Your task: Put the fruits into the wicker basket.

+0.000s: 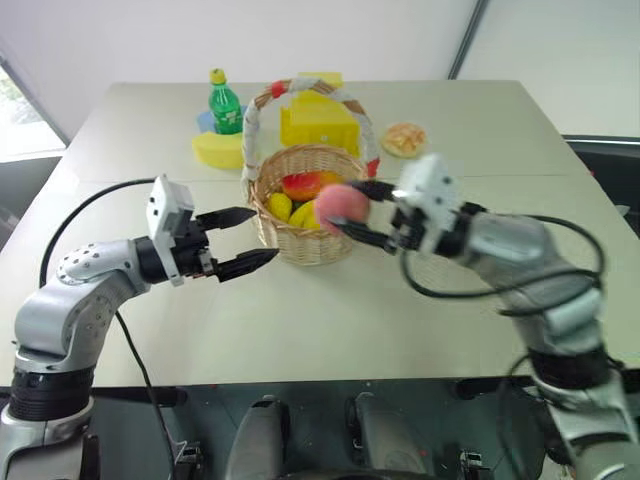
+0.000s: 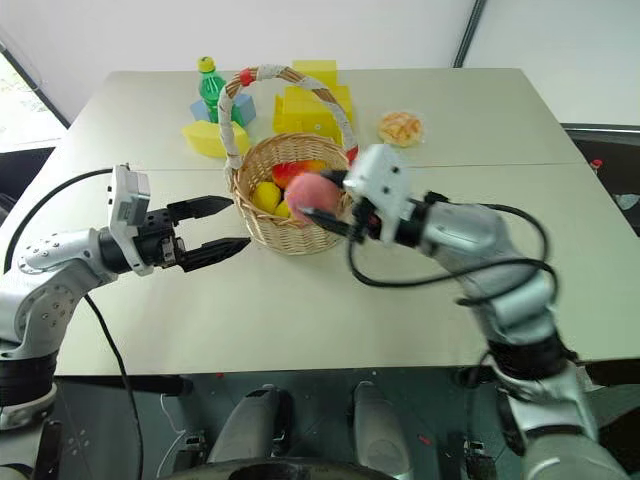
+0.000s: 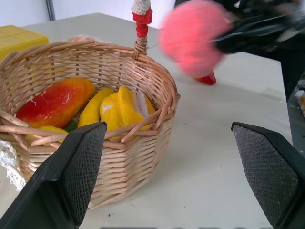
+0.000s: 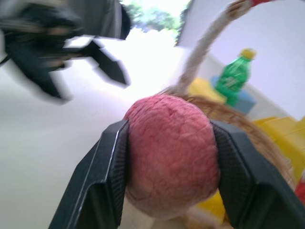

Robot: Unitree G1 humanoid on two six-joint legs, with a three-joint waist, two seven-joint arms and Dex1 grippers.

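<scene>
- The left gripper (image 1: 245, 240) hangs released and empty over the desk (image 1: 300, 330), at nine o'clock of the wicker basket (image 1: 305, 245), likely pulled aside to clear the way.
- The right gripper (image 1: 362, 212) is clenched on the peach (image 1: 343, 205), one finger each side, holding it level at the basket's three o'clock rim, seemingly for a drop inside.
- The basket already holds a lemon (image 1: 280, 206) and other fruit.
- Beyond, from eleven to one o'clock, a green bottle (image 1: 224, 103), yellow boxes (image 1: 318, 125) and a bun (image 1: 404, 139) stand apart.
</scene>
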